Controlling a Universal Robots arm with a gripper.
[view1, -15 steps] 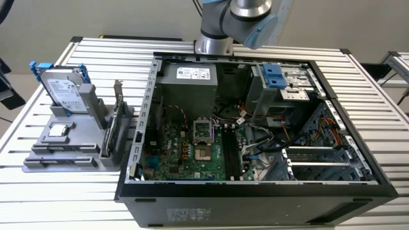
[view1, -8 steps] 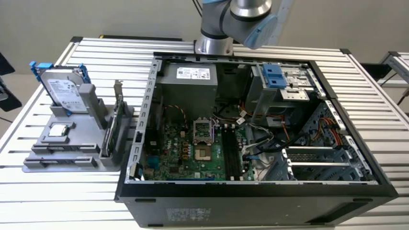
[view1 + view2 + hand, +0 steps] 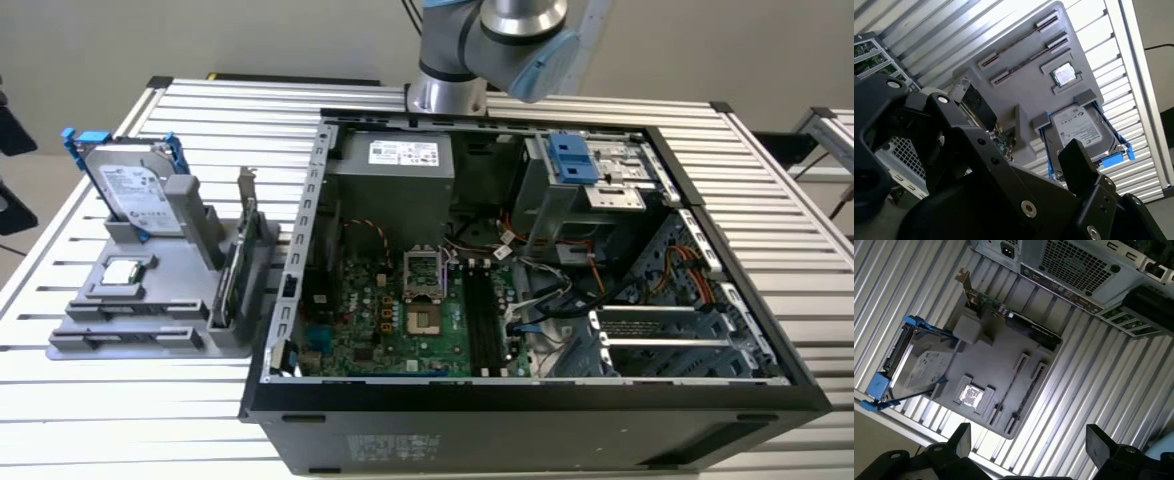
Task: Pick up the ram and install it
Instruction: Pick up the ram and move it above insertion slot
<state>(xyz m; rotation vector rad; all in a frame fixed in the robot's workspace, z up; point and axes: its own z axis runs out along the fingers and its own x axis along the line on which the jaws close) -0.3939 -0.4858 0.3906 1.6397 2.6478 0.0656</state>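
The ram is a thin dark stick seen edge-on, standing in a slot of the grey holder tray; in the second wrist view the ram is a narrow line on that tray. My gripper hangs high above the tray, open, with its two black fingertips far apart and nothing between them. One black finger crosses the second wrist view. The open computer case shows the motherboard's black ram slots.
On the tray stand a hard drive with blue rails, an expansion card with a metal bracket and a small square chip. The arm rises behind the case. Everything rests on a ribbed aluminium table.
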